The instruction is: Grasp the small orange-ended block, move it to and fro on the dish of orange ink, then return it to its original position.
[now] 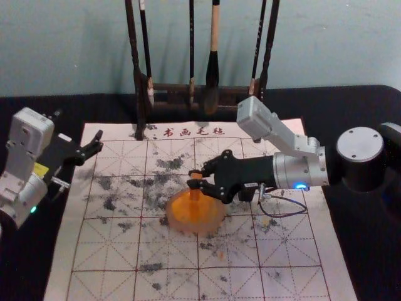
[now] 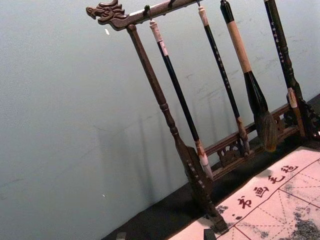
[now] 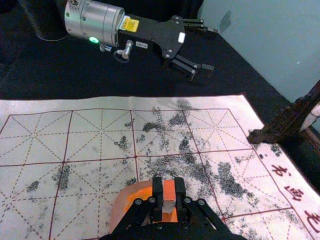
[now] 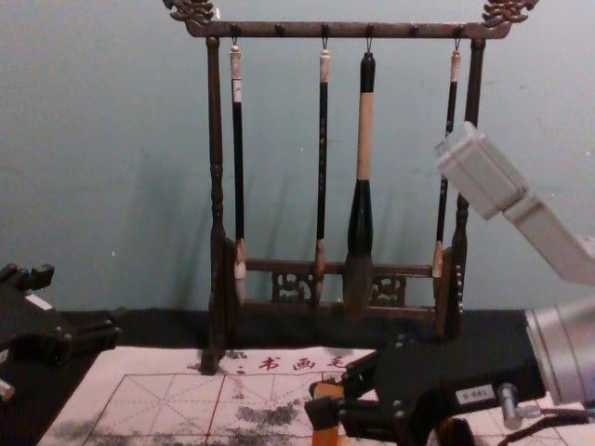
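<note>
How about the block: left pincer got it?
No, in the right wrist view the right pincer has the block between its fingers, while the left pincer stands open farther off.

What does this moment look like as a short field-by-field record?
held item: block, roughly upright
holder: right gripper, jaws closed on it
block position: at the dish of orange ink; contact unclear
left gripper: jaws open and empty, near the mat's left edge
surface: gridded mat, dark stains
behind: rack, four hanging brushes
</note>
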### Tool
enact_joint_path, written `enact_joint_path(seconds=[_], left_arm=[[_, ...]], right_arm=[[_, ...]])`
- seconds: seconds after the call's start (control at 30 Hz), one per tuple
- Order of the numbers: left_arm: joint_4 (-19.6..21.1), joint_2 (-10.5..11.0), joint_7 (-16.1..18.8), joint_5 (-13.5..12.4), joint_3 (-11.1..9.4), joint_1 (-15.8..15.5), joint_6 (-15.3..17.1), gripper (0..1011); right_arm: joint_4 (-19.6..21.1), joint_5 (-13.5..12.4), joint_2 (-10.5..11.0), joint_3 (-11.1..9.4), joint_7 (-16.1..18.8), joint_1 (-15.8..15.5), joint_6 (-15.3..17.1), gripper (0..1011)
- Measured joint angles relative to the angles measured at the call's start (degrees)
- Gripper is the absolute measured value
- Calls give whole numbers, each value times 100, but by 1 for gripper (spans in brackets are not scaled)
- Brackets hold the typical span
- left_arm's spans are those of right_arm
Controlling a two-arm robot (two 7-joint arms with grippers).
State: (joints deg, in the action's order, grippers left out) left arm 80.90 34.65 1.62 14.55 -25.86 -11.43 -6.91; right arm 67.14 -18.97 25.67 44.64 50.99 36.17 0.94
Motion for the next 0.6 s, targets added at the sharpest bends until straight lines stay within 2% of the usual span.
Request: enact_joint_path(seconds=[0.6], left_arm=[[0, 0, 0, 0, 0, 0, 0, 1001]], right_arm=[[-88, 59, -104, 7, -299, 7, 321, 150]])
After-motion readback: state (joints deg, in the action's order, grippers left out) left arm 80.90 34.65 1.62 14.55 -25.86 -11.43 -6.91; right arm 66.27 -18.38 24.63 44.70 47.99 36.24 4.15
